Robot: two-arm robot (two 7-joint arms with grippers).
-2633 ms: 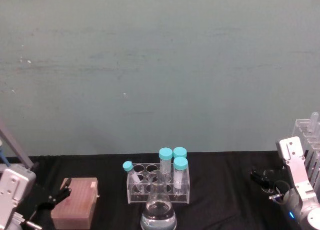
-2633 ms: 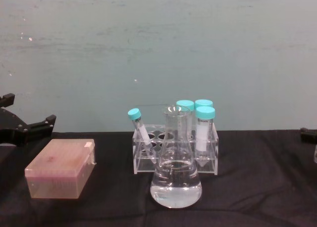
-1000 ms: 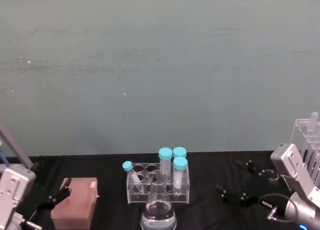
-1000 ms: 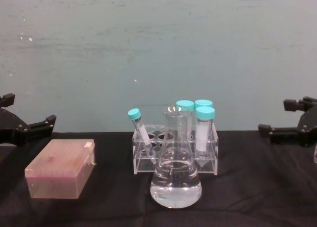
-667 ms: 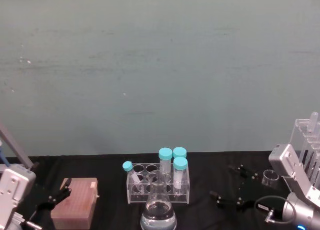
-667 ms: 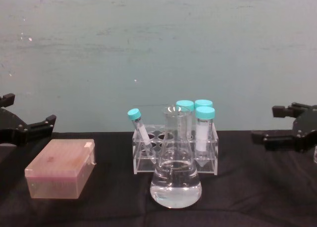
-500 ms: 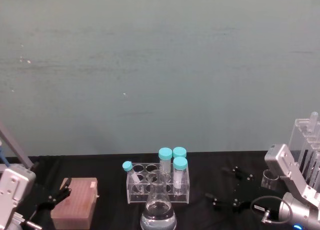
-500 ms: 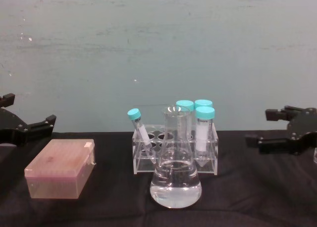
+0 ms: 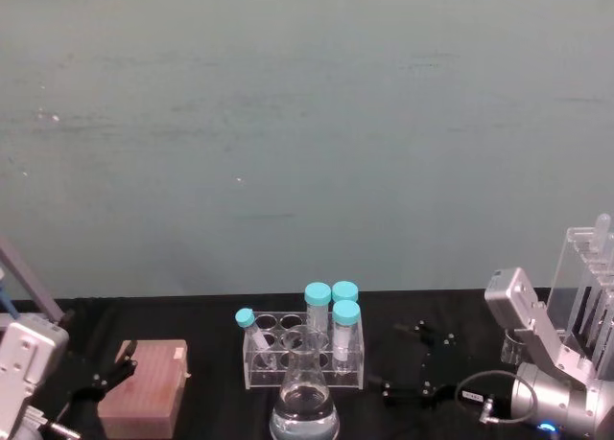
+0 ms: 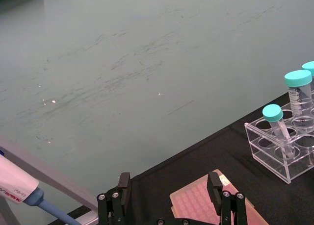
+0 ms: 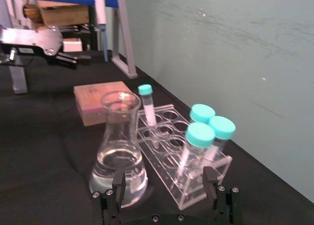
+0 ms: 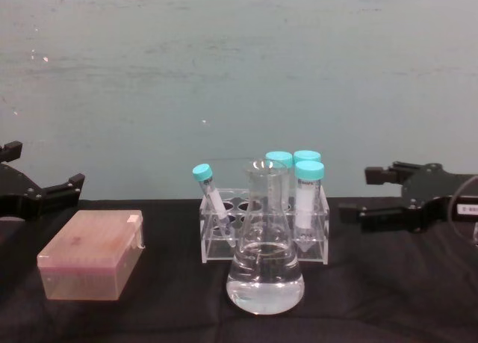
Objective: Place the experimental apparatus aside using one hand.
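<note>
A conical flask [image 9: 304, 406] [image 12: 265, 272] [image 11: 119, 151] of clear liquid stands at the table's front centre. Just behind it is a low acrylic rack [image 9: 305, 354] [image 12: 321, 242] [image 11: 196, 186] holding several teal-capped tubes. A tall acrylic stand [image 9: 587, 277] with glass tubes is at the far right, with a small beaker [image 9: 508, 349] beside it, partly behind my right arm. My right gripper [image 9: 403, 360] [image 12: 358, 193] [image 11: 164, 181] hovers open just right of the rack, holding nothing. My left gripper [image 9: 106, 378] [image 12: 46, 164] [image 10: 169, 182] rests open at the far left.
A pink tip box [image 9: 144, 387] [image 12: 93, 253] [image 10: 206, 205] sits left of the rack, close to the left gripper. A pipette [image 10: 19, 188] leans at the far left. A teal wall backs the black table [image 12: 388, 298].
My right gripper has swung in from the far right towards the rack and flask, staying open. The left arm and the labware have not moved.
</note>
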